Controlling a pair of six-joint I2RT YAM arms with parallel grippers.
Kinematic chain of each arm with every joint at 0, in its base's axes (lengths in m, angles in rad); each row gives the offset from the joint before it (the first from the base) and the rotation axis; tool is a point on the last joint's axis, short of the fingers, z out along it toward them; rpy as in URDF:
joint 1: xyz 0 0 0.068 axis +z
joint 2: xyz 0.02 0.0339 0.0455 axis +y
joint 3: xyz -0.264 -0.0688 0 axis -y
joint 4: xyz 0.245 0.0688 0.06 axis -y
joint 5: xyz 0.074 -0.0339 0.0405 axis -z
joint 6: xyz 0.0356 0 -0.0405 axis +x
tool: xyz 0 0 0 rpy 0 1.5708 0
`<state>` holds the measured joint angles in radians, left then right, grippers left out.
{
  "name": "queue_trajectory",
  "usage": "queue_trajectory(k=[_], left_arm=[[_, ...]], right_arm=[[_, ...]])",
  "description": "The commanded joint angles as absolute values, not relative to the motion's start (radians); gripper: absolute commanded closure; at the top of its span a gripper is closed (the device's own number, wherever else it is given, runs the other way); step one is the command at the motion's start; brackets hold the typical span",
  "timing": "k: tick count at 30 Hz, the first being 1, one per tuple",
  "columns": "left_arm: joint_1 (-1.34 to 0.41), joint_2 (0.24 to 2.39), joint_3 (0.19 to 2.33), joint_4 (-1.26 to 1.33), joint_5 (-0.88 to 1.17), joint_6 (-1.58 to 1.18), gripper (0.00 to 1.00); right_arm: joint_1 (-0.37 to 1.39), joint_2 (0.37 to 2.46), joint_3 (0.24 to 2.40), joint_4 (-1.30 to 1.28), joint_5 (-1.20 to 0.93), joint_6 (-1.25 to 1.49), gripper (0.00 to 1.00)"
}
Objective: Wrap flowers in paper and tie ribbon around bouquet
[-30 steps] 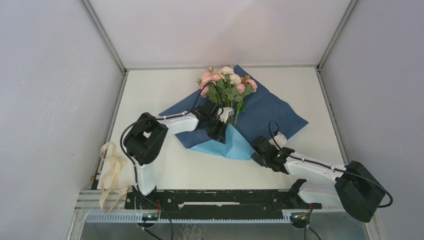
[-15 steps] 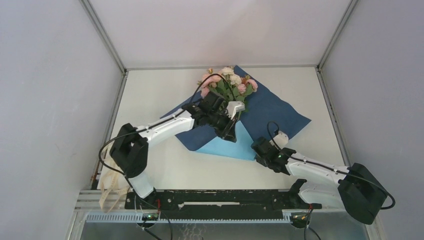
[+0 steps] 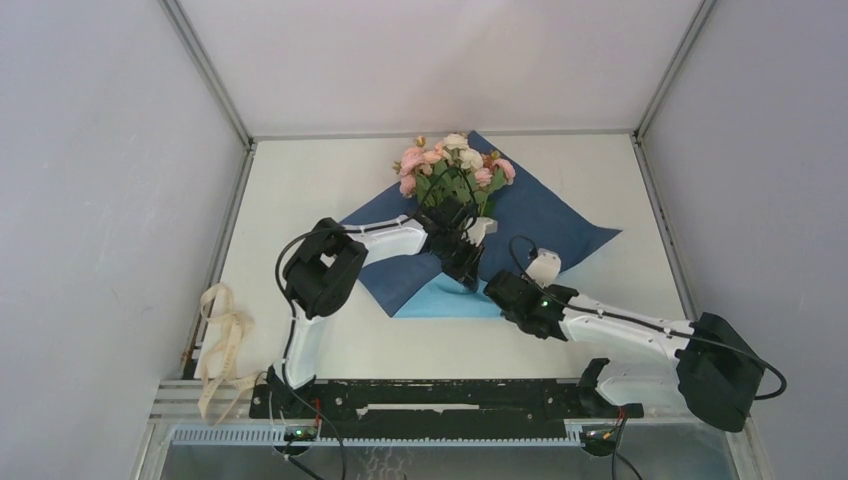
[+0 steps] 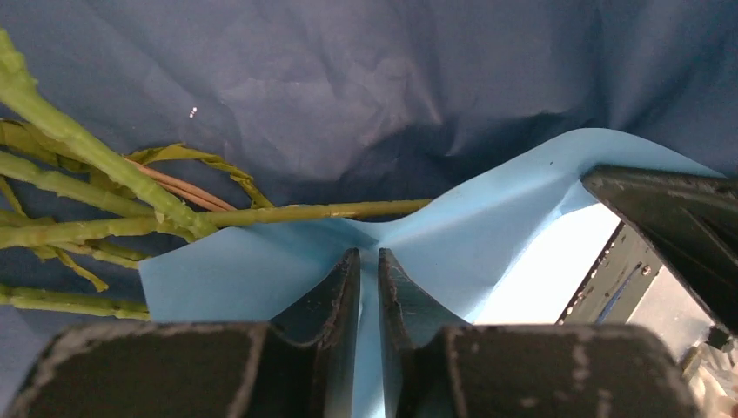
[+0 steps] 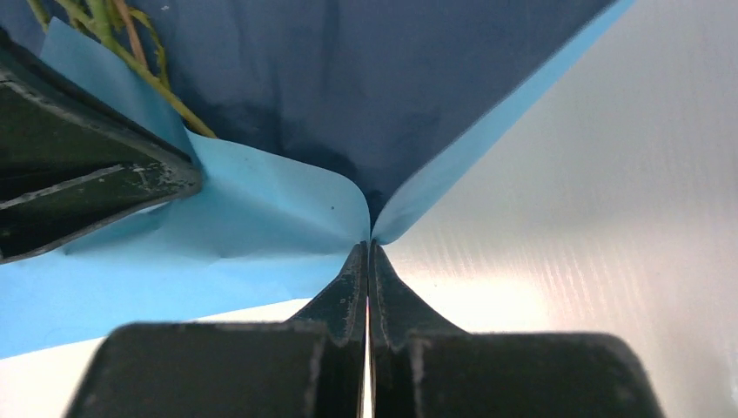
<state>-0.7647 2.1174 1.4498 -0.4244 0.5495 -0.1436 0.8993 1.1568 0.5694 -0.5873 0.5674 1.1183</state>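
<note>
Looking from above, my left gripper (image 3: 468,276) and right gripper (image 3: 497,291) meet at the near fold of the paper (image 3: 540,215), below the flowers (image 3: 450,160). Left wrist: my fingers (image 4: 335,287) clamp that fold; pulling apart could tear it. Right wrist: jaws pinch only the edge, which may slip.

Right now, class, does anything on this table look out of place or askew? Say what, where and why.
The ribbon stands out: it lies in a loose tangle at the near left corner of the table, seeming to trail past the edge, far from the flowers and the paper.
</note>
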Motion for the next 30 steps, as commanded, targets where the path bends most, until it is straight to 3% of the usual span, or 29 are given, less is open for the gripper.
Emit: queue_trajectory(k=[1, 9, 15, 19, 24, 30], left_arm=[[-0.751, 2.138, 1.448, -0.410, 0.475, -0.144, 0.81], [-0.717, 2.163, 1.440, -0.366, 0.537, -0.164, 0.81], [-0.668, 2.146, 1.432, -0.345, 0.618, -0.181, 0.81], [-0.610, 2.072, 1.437, -0.362, 0.686, -0.178, 0.79], [-0.498, 1.942, 1.432, -0.394, 0.739, -0.169, 0.64], [-0.320, 1.776, 1.382, -0.387, 0.861, -0.186, 0.57]], right_arm=[[0.952, 1.232, 0.713, -0.687, 0.706, 0.996, 1.00], [1.165, 1.523, 0.988, -0.714, 0.855, 0.575, 1.00], [1.296, 1.737, 1.051, -0.531, 0.734, 0.223, 1.00], [1.307, 1.841, 1.087, -0.532, 0.713, 0.171, 1.00], [1.303, 1.876, 1.088, -0.502, 0.677, 0.146, 1.00], [1.288, 1.882, 1.087, -0.505, 0.676, 0.146, 1.00]])
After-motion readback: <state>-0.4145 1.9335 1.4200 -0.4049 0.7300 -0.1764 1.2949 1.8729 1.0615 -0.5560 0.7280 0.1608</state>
